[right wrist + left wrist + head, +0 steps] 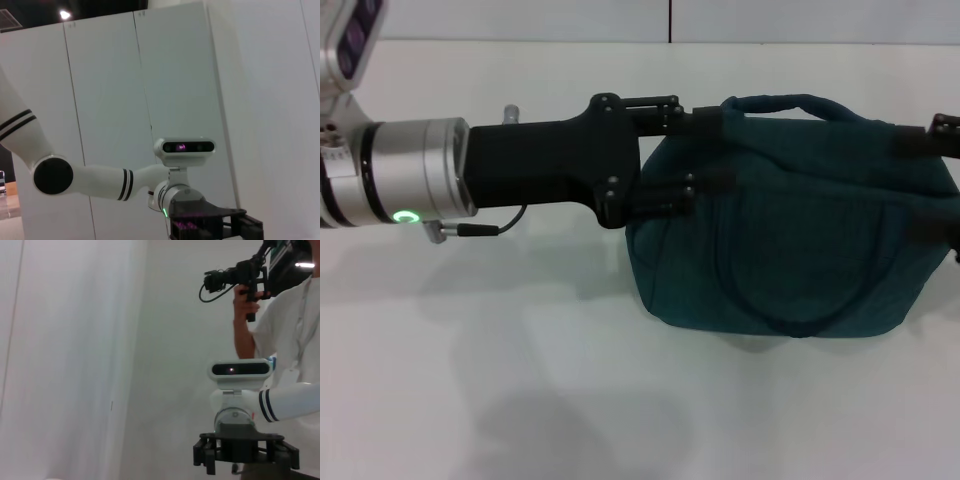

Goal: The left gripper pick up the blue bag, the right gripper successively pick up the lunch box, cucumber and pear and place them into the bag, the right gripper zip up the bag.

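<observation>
A white table [570, 400] stands before pale wall panels [105, 95].

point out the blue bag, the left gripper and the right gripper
blue bag [800, 240], head view, front fabric panel
left gripper [715, 150], head view, between its fingers at the bag's left end
right gripper [945, 180], head view, between its fingers at the bag's right edge

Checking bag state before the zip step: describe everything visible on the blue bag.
The blue bag is dark teal fabric, soft and boxy, upright on the white table. One strap handle arches over its top, another hangs looped down the front face. The inside and zip are not visible from the head view. The left gripper reaches in from the left, its fingers at the bag's upper left edge. The right gripper shows only partly at the bag's right edge.
</observation>
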### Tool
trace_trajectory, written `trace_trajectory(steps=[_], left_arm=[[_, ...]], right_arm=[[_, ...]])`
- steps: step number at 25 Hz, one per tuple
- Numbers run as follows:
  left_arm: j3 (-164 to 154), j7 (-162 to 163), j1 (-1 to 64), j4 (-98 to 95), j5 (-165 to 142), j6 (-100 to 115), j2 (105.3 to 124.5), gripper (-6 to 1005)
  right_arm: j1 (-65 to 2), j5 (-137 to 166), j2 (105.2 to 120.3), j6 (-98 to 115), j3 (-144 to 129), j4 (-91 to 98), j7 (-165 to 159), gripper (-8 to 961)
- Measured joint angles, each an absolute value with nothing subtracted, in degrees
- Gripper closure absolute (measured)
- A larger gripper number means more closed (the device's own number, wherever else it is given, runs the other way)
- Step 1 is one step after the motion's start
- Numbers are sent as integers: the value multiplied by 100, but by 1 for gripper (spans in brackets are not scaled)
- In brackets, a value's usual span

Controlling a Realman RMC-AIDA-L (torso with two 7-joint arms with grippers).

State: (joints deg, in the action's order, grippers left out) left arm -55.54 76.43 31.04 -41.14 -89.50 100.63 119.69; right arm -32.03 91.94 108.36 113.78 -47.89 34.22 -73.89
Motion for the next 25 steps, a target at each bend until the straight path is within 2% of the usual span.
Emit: trace_trajectory(steps=[8, 25], left_arm=[[-5556, 7592, 3151, -4038, -8947, 10006, 11970, 423], [-5554, 7632, 3119, -4034, -8933, 10008, 11965, 423]], right_arm=[[-3306, 9330, 10904, 11335, -4830, 3428, -7466, 175], [-3357, 9343, 10944, 11337, -4908, 3436, -7515, 175]])
